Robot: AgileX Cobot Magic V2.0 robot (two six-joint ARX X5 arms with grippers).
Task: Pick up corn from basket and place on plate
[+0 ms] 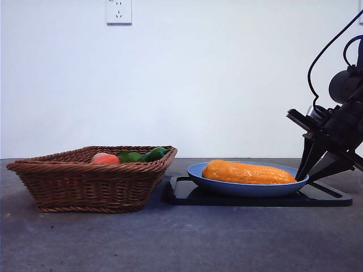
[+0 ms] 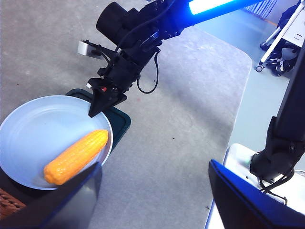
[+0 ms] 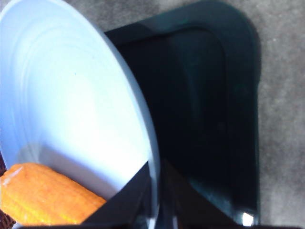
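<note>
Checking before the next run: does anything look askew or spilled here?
Nothing stands out. The corn lies flat in the plate, the basket sits upright, and the right gripper grips the plate's rim.

Grey mottled tabletop (image 1: 227,238). Directly on it: brown wicker basket (image 1: 91,181) at one side, flat black tray (image 1: 255,195) just beside it, small gap between them. Blue plate (image 1: 249,186) sits on the tray.
</note>
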